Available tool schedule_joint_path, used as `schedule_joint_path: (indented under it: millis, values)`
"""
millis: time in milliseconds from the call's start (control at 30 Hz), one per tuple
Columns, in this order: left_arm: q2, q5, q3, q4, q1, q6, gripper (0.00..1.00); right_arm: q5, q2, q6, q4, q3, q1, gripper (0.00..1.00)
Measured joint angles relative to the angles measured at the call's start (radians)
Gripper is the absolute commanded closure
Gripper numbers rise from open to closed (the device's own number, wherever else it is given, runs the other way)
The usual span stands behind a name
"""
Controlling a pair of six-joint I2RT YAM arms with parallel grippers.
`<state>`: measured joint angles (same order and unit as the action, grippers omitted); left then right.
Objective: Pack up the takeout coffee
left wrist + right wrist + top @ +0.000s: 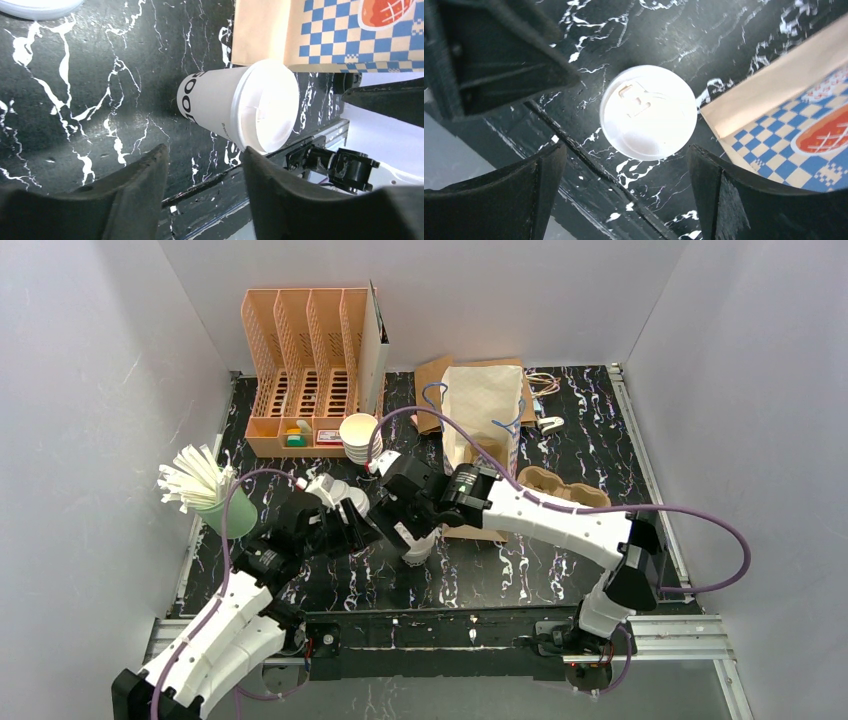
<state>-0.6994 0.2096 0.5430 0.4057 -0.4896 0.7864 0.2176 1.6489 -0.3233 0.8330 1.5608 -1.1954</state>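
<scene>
Near the middle of the black tabletop (520, 570), a bit toward its near edge, we see a small white coffee cup (418, 545) standing with its lid (648, 119) on. The right gripper (628, 150) hangs over it with jaws spread wide on both sides, not touching, and the left gripper (205, 155) points at it with jaws apart and nothing in them. Just behind the cup stands a tall paper bag (794, 115) with blue checks, then the brown two-cup tray (560, 487) toward the right edge.
</scene>
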Motion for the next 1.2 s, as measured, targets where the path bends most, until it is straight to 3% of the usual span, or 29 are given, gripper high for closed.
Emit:
schedule_joint_path:
  millis: [200,333,467,567,733,1200]
  values:
    - [0.082,0.052,-0.119,-0.111,0.0,0.111,0.6,-0.124,-0.071,0.16,-0.058,-0.045,0.042,0.25]
    - [0.157,0.076,-0.184,-0.152,0.0,0.203,0.74,-0.202,-0.072,0.176,-0.095,-0.043,0.126,0.44]
    - [0.217,0.087,-0.209,-0.201,0.0,0.265,0.77,-0.25,-0.058,0.175,-0.112,-0.038,0.166,0.49]
    - [0.205,0.103,-0.215,-0.248,0.0,0.295,0.77,-0.287,-0.029,0.183,-0.126,-0.031,0.167,0.43]
    - [0.154,0.126,-0.225,-0.304,0.0,0.325,0.75,-0.357,0.003,0.253,-0.125,-0.032,0.167,0.02]
    - [0.064,0.165,-0.257,-0.428,-0.003,0.374,0.76,-0.476,-0.113,0.598,-0.24,-0.193,0.167,0.02]
